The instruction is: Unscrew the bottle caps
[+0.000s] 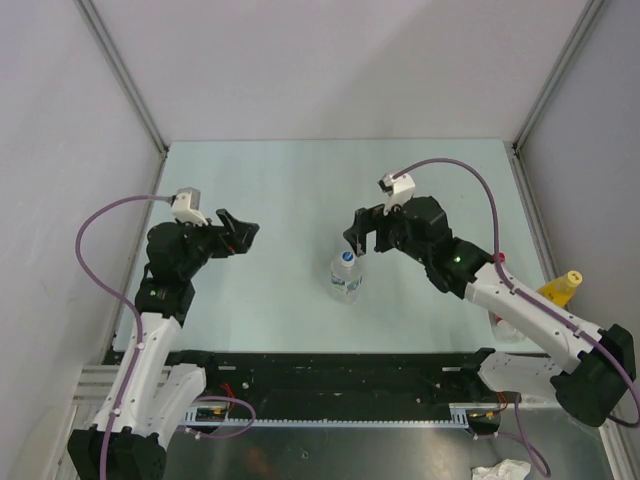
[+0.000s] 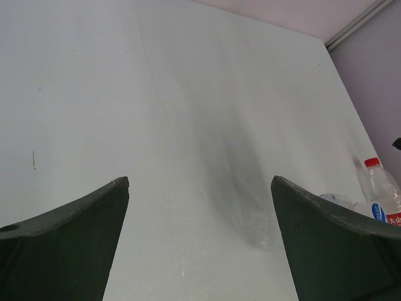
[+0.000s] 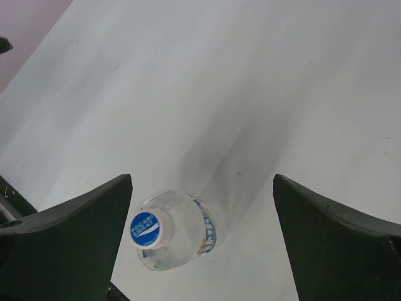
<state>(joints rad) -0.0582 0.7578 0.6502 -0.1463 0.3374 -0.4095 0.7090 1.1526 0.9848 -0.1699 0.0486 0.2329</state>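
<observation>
A clear bottle (image 1: 347,280) with a blue-green label stands mid-table, and its white cap (image 1: 347,257) with a blue top is on. My right gripper (image 1: 362,234) hangs open just behind and above it. In the right wrist view the bottle (image 3: 188,229) and its cap (image 3: 148,229) lie below the open right gripper (image 3: 202,179), close to the left finger (image 3: 75,251). My left gripper (image 1: 243,226) is open and empty, left of the bottle. The left wrist view shows the left gripper (image 2: 200,182) over the table, with bottles at the view's right edge. A red-capped bottle (image 2: 381,185) stands at the far right.
A bottle of orange-yellow liquid with a yellow cap (image 1: 563,287) stands at the right table edge. A red cap (image 1: 497,259) shows beside my right arm, its bottle (image 1: 506,326) mostly hidden behind the arm. White walls enclose the table (image 1: 270,180). A black rail (image 1: 330,365) runs along the near edge.
</observation>
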